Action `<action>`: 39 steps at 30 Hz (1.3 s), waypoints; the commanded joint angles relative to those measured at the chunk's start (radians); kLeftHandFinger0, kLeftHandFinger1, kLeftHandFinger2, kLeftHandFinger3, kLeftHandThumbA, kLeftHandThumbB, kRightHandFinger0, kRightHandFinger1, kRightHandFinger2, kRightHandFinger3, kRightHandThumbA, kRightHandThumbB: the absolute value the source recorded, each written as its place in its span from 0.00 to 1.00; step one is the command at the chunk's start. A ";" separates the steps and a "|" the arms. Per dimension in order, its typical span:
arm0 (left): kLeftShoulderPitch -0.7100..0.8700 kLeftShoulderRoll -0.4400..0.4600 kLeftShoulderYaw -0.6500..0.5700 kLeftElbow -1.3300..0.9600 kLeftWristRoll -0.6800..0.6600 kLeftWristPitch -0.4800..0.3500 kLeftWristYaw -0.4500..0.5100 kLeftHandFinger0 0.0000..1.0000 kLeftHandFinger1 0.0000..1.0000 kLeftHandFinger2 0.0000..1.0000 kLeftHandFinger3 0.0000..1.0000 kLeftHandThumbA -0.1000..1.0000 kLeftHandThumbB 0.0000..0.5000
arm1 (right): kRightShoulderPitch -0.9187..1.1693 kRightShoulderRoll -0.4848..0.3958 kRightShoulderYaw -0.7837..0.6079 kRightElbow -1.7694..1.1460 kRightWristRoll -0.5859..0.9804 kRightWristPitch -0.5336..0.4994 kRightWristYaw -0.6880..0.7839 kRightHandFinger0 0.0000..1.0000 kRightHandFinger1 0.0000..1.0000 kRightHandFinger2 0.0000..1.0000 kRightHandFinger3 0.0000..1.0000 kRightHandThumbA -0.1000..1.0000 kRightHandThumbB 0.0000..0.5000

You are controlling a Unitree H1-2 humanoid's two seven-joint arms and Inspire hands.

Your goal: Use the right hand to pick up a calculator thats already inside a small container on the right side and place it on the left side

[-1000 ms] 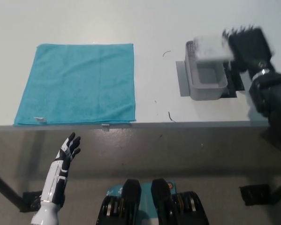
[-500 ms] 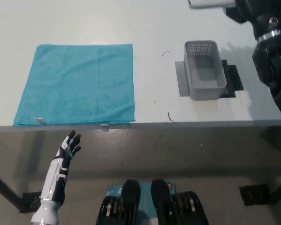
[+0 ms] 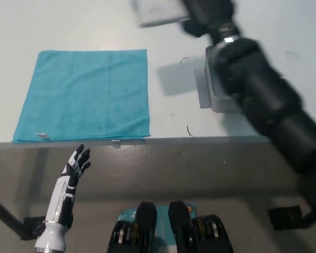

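A white table (image 3: 68, 26) fills the upper picture, a teal cloth (image 3: 84, 95) spread across its nine o'clock side. The black right arm (image 3: 268, 105) sweeps in from five o'clock, hiding most of the small grey container (image 3: 210, 97) at three o'clock. The right hand (image 3: 205, 13), blurred near twelve o'clock, is closed on a pale, flat calculator (image 3: 156, 11), carried above the tabletop and clear of the container. The calculator's long axis runs roughly left to right. The placing spot, judged to be the cloth, lies toward eight o'clock from the loaded hand, so the coming move looks like a swing leftward and down. The white left hand (image 3: 76, 164) rests below the table edge at seven o'clock, fingers spread, holding nothing.
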 commanded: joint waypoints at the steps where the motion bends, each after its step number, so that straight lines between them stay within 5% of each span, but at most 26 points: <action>1: -0.001 0.009 0.014 -0.005 -0.018 -0.046 -0.001 1.00 1.00 1.00 1.00 1.00 0.00 | -0.173 0.113 0.030 0.131 0.012 -0.050 -0.115 0.00 0.00 0.37 0.19 0.00 0.68; 8: -0.004 0.011 0.019 -0.009 -0.009 -0.045 0.006 1.00 1.00 1.00 1.00 1.00 0.00 | -0.279 0.254 0.051 0.348 0.044 -0.051 -0.142 0.00 0.00 0.41 0.18 0.00 0.67; 11: -0.007 0.010 0.019 -0.003 -0.009 -0.046 0.003 1.00 1.00 1.00 1.00 1.00 0.00 | -0.325 0.302 0.033 0.422 0.084 -0.048 -0.117 0.00 0.00 0.41 0.32 0.00 0.68; 18: -0.007 0.011 0.024 -0.011 -0.003 -0.039 0.002 1.00 1.00 1.00 1.00 1.00 0.00 | -0.359 0.362 0.020 0.501 0.132 -0.022 -0.061 0.00 0.00 0.28 0.50 0.00 0.73; 24: 0.001 0.011 0.020 -0.013 0.001 -0.045 -0.005 1.00 1.00 1.00 1.00 1.00 0.00 | -0.337 0.388 0.026 0.531 0.157 0.015 -0.019 0.00 0.00 0.02 0.52 0.00 0.68; 35: 0.056 0.015 0.014 -0.024 0.010 -0.049 -0.010 1.00 1.00 1.00 1.00 1.00 0.00 | -0.224 0.389 0.021 0.544 0.207 0.024 0.025 0.00 0.00 0.01 0.55 0.00 0.71; 39: 0.071 0.010 0.009 -0.021 0.021 -0.049 -0.006 1.00 1.00 1.00 1.00 1.00 0.00 | -0.189 0.391 0.036 0.548 0.209 0.040 0.046 0.00 0.00 0.14 0.59 0.00 0.73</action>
